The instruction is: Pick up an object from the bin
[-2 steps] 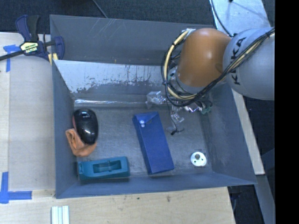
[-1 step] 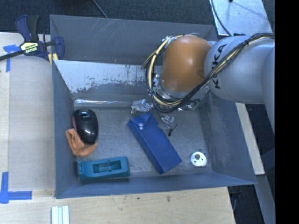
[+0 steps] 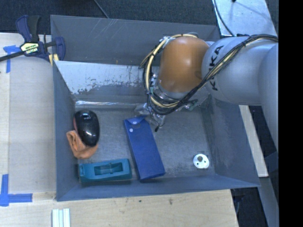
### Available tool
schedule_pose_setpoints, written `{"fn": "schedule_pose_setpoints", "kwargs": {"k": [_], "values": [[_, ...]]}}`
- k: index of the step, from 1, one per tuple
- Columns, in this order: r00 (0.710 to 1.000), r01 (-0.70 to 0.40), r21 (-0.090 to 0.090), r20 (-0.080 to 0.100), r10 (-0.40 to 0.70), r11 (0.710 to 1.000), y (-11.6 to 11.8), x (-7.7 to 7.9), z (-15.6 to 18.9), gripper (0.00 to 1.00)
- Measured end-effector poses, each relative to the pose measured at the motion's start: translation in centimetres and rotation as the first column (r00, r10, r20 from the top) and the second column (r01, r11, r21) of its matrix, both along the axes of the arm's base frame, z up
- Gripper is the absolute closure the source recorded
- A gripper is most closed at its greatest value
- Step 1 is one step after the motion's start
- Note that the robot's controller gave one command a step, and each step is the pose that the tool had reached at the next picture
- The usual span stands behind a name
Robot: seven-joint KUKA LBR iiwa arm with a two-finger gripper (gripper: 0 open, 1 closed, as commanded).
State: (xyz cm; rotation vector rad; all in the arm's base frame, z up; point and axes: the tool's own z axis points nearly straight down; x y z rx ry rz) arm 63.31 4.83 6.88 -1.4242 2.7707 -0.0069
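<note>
Blue flat box (image 3: pixel 144 149) lies by the claw (image 3: pixel 154 120), whose spread cannot be told.

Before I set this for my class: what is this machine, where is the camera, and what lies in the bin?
It is a robot arm reaching in from the right; the orange dome is its wrist cover. One camera looks down from above. Its gripper hangs over the far end of a blue slab in the grey metal bin. Left of that lie a black computer mouse on an orange cloth and a teal block; to the right, a small white round piece. Whether anything is held cannot be told.
</note>
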Motion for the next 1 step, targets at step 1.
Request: {"fn": "schedule_pose_setpoints", "kwargs": {"k": [1], "values": [[1.000, 0.000, -0.004, -0.011, 0.000, 1.000, -0.18, -0.42, 0.45, 1.00]]}}
